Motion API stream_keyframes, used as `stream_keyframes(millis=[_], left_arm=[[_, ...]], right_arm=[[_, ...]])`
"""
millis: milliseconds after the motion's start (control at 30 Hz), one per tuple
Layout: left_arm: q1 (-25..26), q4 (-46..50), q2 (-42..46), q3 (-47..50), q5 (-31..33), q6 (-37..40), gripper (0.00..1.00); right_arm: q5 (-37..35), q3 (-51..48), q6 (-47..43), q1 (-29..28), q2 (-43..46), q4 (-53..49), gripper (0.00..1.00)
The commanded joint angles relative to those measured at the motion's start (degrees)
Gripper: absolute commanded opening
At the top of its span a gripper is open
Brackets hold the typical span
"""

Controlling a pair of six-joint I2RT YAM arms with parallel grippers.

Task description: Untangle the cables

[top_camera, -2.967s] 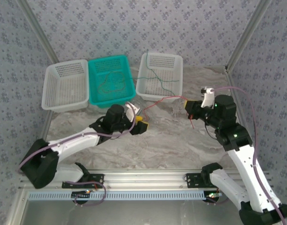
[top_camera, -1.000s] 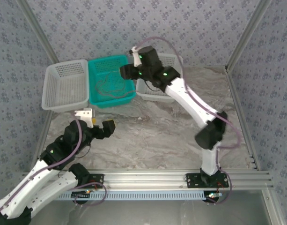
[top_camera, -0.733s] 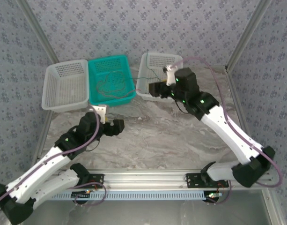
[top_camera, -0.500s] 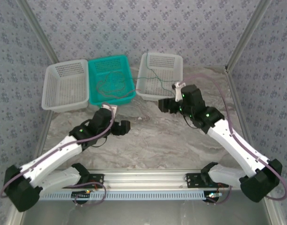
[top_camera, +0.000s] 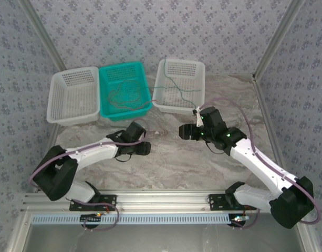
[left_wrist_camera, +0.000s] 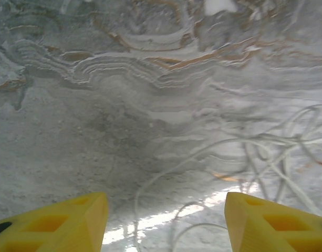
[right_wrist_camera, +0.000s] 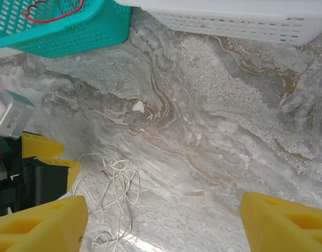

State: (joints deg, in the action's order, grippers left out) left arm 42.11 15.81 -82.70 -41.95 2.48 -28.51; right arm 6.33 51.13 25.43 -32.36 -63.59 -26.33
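You've got a left white basket (top_camera: 71, 101) touching a teal basket (top_camera: 122, 67), a right white basket (top_camera: 184, 67) just beside it, all at the far edge of the marbled table (top_camera: 176, 164).

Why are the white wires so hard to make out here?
Left wrist view: soft focus, and glare on the pale table washes out the white cables. Right wrist view: sharper, less glare. Top view: evenly lit, cables faint.

We're looking at two arms: white shells (top_camera: 92, 153), black joints (top_camera: 55, 176), thin mauve hoses (top_camera: 243, 116) looping alongside, and chunky yellow fingers (left_wrist_camera: 71, 220) with hollow pockets.
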Motion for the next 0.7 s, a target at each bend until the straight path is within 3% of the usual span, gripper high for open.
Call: stream_keyframes(millis=[0, 233, 567, 667], left_arm=[[-0.1, 0.2, -2.4, -0.8, 1.1, 2.8, 0.6], [-0.1, -2.0, -8.3, -2.4, 0.8, 4.6, 0.55], [0.2, -5.0, -11.2, -2.9, 1.7, 7.2, 0.21], [0.5, -4.7, -11.6, -3.3, 2.5, 7.7, 0.03]], right_arm=[[1.1, 1.2, 1.1, 0.0, -0.4, 0.4, 0.79], [1.0, 1.5, 1.6, 0.1, -0.8, 0.2, 0.79], [0.5, 2.0, 1.5, 0.0, -1.4, -0.2, 0.79], [0.8, 1.9, 1.6, 0.0, -1.8, -0.1, 0.79]])
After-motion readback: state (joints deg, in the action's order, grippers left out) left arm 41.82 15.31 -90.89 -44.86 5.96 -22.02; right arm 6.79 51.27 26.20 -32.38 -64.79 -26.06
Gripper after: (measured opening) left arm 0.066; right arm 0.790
